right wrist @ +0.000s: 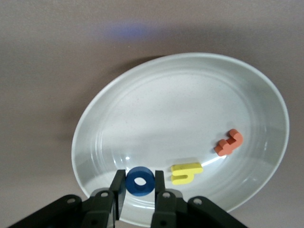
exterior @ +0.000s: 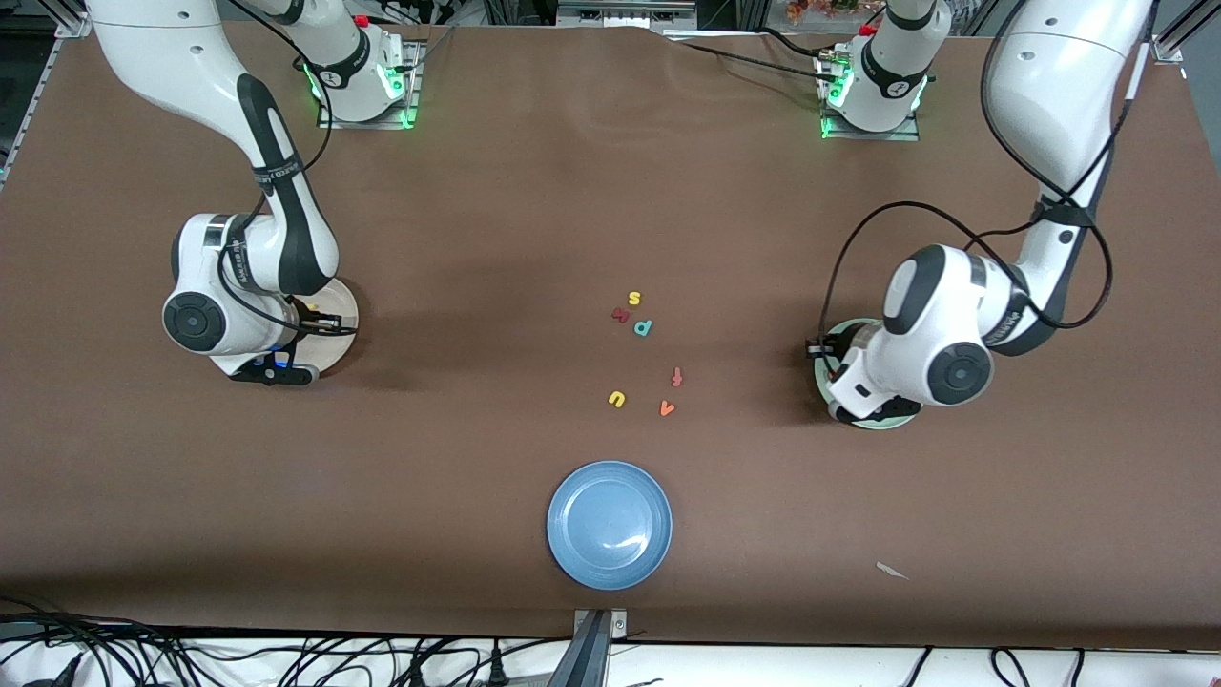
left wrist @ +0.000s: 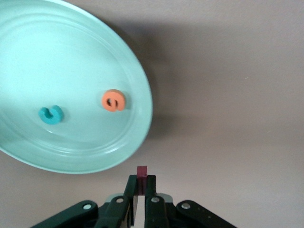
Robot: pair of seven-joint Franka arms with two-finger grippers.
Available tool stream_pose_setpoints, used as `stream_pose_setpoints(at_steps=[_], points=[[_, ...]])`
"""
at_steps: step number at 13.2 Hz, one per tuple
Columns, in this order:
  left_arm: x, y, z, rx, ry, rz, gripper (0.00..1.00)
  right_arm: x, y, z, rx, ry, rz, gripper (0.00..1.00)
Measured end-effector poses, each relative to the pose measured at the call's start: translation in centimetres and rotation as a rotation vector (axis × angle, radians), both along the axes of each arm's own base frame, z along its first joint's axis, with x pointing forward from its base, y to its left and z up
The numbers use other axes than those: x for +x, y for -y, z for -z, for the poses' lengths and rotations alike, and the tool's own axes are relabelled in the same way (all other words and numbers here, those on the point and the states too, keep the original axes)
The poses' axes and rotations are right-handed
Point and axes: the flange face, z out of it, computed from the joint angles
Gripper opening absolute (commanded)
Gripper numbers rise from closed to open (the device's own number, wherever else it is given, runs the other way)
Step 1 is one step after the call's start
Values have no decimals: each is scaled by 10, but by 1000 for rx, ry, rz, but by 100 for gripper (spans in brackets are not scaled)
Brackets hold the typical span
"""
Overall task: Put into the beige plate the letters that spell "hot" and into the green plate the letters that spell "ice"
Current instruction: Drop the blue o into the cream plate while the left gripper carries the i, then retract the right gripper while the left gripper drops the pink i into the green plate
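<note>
My left gripper (left wrist: 141, 183) is shut on the dark-red "i" (left wrist: 141, 171) and hangs just outside the rim of the green plate (left wrist: 71, 57). A teal "c" (left wrist: 50, 114) and an orange "e" (left wrist: 113, 100) lie in that plate. My right gripper (right wrist: 140, 184) is shut on the blue "o" (right wrist: 140, 181) above the rim of the beige plate (right wrist: 190, 95). The yellow "h" (right wrist: 186, 173) and the orange "t" (right wrist: 229, 142) lie in the beige plate. In the front view each arm covers most of its plate: green plate (exterior: 892, 420), beige plate (exterior: 341, 310).
A blue plate (exterior: 610, 524) sits near the table's front-camera edge. Loose letters lie mid-table: yellow "s" (exterior: 633, 299), a dark-red letter (exterior: 620, 314), teal "p" (exterior: 644, 327), orange "f" (exterior: 676, 376), yellow "u" (exterior: 616, 399), orange "v" (exterior: 667, 408). A white scrap (exterior: 892, 571) lies toward the left arm's end.
</note>
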Motion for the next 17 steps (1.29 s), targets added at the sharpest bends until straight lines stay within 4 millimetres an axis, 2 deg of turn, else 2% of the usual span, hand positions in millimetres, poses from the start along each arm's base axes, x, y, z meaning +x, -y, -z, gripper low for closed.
stream_pose_setpoints(at_steps=[1, 3, 4, 6, 7, 8, 13, 15, 17], points=[[-2, -12, 8, -19, -13, 28, 0, 0, 0, 2, -1, 0, -1, 87], [-7, -32, 26, -50, -44, 70, 0, 2, -1, -1, 1, 10, -2, 93], [-9, -41, 35, -58, -55, 98, 0, 6, -1, -9, 5, 26, -3, 94], [-8, -57, 44, -37, -52, 163, 3, 17, -2, -41, 18, 79, 1, 94], [-7, -59, 47, -24, -44, 190, 34, 23, 1, -63, 26, 103, 9, 98], [-6, -57, 49, -6, -35, 220, 99, 27, 6, -90, 34, 124, 19, 98], [-6, -29, 48, 8, -3, 288, 100, 42, 29, -230, 67, 179, 62, 99], [-2, -29, 45, 8, 7, 286, 100, 45, 35, -273, 67, 188, 70, 100], [8, -27, 31, 6, 44, 285, 100, 46, 38, -311, 64, 199, 75, 100]])
